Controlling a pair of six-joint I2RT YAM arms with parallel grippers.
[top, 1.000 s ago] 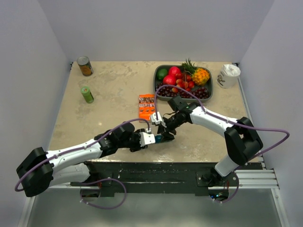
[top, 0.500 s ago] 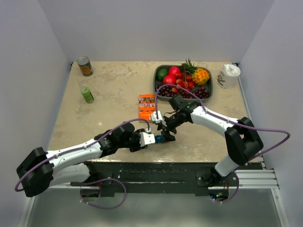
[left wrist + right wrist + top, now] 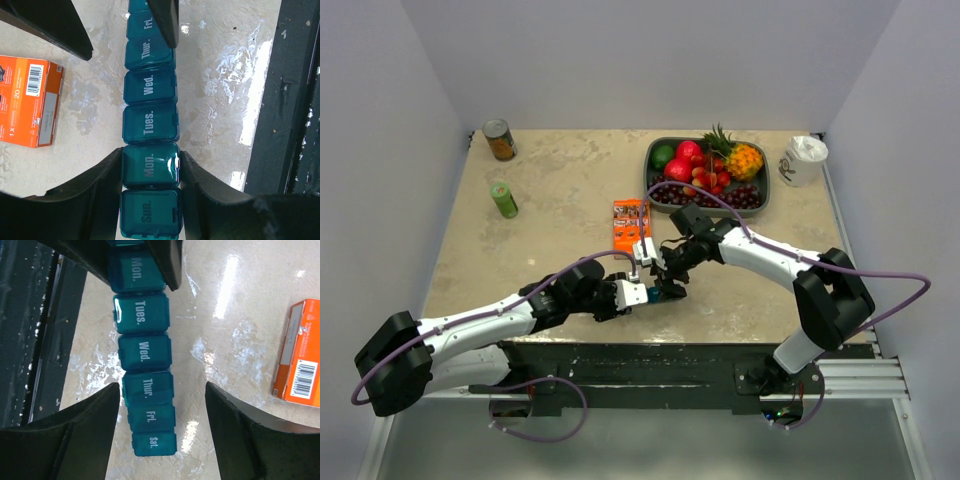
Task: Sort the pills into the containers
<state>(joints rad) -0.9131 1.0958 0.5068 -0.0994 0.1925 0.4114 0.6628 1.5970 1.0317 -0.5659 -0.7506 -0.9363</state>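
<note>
Left wrist view: pill organiser (image 3: 150, 125) runs lengthwise away, Sun. end nearest.

Left fingers (image 3: 95, 186) clamped, right fingers (image 3: 84, 416) spread wide

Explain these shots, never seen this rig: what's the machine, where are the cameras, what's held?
It is a robot: a left arm and a right arm bolted at the near edge of a table, each ending in a two-finger gripper. The wide picture comes from a fixed camera above and behind them; each close-up comes from a camera on one wrist, so the dark shapes are that arm's own fingers. The left gripper is shut on a teal pill organiser at its Mon. compartment. The right gripper is open, fingers either side of the Thur.-Fri. end. Also on the table: an orange box, a fruit tray, a green bottle, a can, a white cup.
</note>
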